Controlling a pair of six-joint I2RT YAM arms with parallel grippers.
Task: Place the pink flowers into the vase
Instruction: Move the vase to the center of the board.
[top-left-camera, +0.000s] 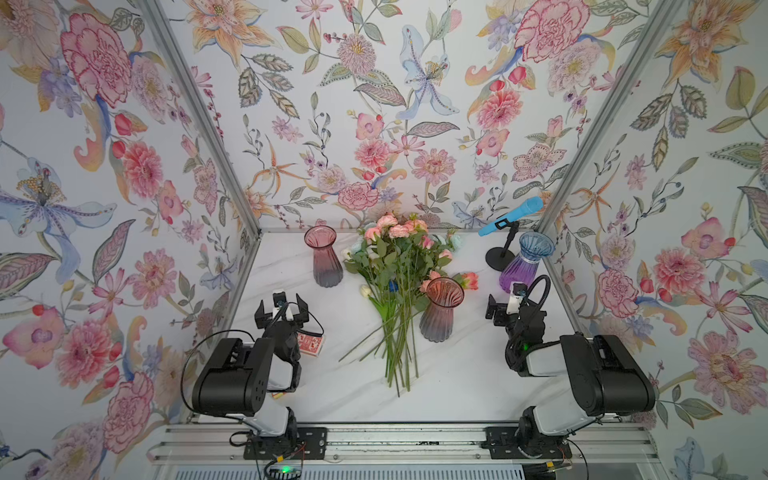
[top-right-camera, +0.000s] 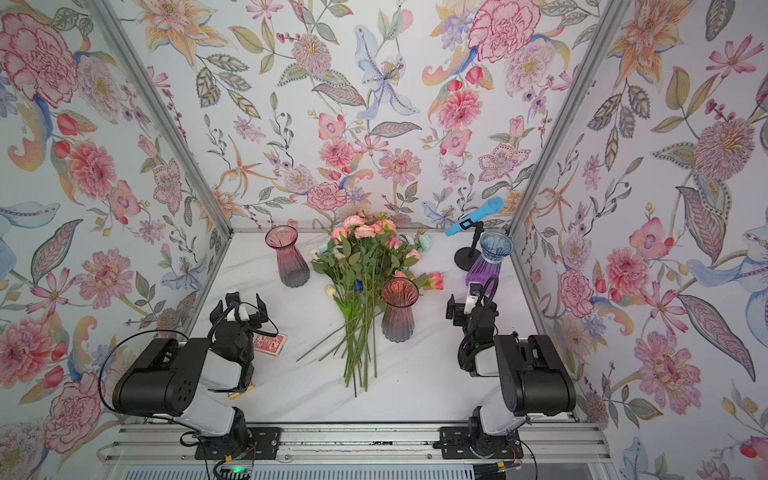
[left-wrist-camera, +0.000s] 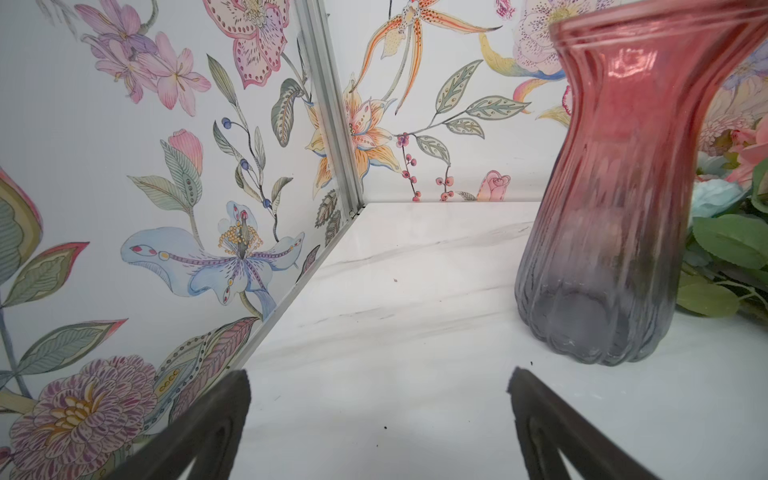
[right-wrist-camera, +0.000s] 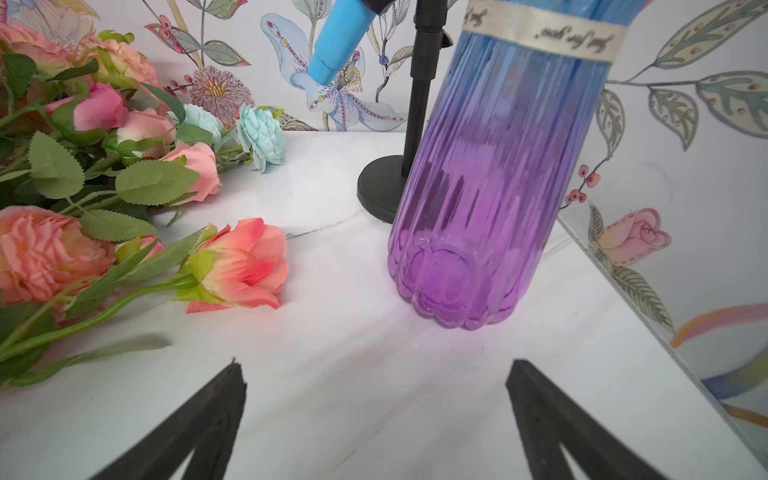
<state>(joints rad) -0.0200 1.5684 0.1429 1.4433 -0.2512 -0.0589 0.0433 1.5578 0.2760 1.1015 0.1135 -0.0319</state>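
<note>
Though partly behind the near vase (top-left-camera: 441, 311), pink flowers (top-left-camera: 397, 230) in 1 heap; left pincer (top-left-camera: 282, 304) and right pincer (right-wrist-camera: 372, 363) spread, empty.

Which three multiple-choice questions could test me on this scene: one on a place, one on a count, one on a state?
1. Where are the pink flowers?
A) in a vase
B) lying on the table
C) in a gripper

2. How many glass vases stand here?
A) two
B) three
C) four

3. How are the left gripper and right gripper?
A) both open, empty
B) both shut
C) one holds a stem

Key:
1 B, the stems lie flat on it.
2 B, far pink vase, near pink vase, blue-purple vase.
3 A, the wrist views show jaws apart, nothing between.
</note>
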